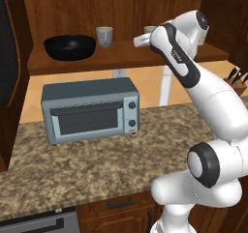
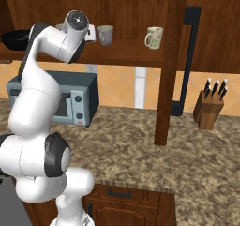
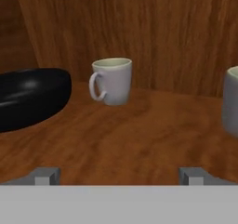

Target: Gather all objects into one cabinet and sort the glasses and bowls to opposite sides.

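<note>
We hold our gripper (image 3: 118,175) wide open and empty just above the cabinet (image 1: 72,5) shelf. Taking the black bowl (image 1: 69,47) as landmark: a grey cup (image 1: 104,36) stands just beside it, and a speckled cup (image 2: 153,37) well apart, likely so bowl and cups occupy opposite ends.

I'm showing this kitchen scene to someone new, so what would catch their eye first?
The white arm reaching up to the wooden cabinet shelf, its open end effector low over the board. Next, the glossy black bowl at the shelf's left end, a pale cup beside it, and the blue-grey toaster oven below.
</note>
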